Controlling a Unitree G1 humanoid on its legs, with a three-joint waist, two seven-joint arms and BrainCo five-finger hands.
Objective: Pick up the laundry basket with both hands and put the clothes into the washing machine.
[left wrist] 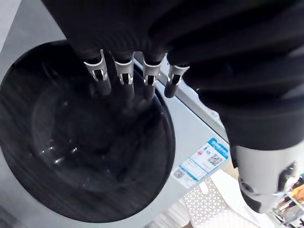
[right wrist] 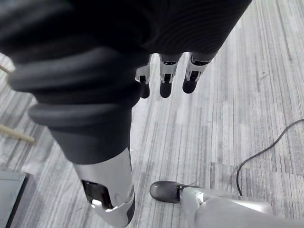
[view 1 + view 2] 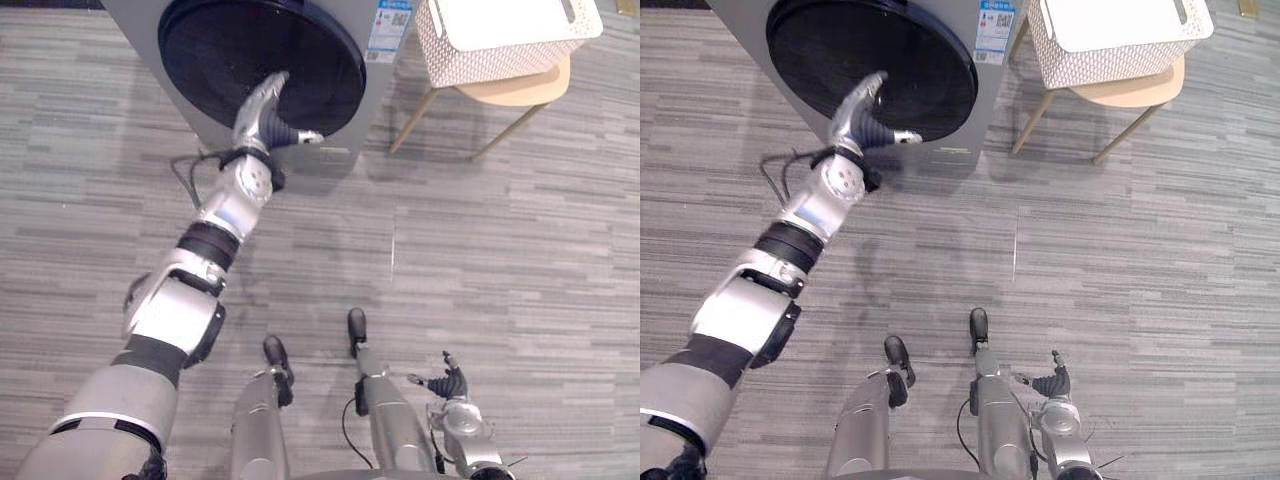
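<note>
Left hand [image 3: 268,112] stretched out to the washing machine [image 3: 385,90] at about 11 o'clock, fingers straight and slightly apart, resting against the dark round door [image 3: 230,45] near its lower right edge, thumb [image 3: 308,136] sticking out sideways. Nothing gripped. Door apparently shut, dark glass facing out; no clothes to be made out behind it.

White laundry basket [image 3: 480,55] at about 1 o'clock, sitting on a light wooden stool [image 3: 520,92] just beside the machine, well apart from both hands. Contents hard to judge: pale flat top, whether cloth or a lid cannot be told.

Right hand [image 3: 447,383] low at about 5 o'clock, hanging over the grey striped floor [image 3: 500,250], fingers relaxed and loosely apart, holding nothing.

Fits two stages: door about to be pulled open ahead of loading, or door pushed shut after loading with the basket set back on the stool. Not settled by what shows.
</note>
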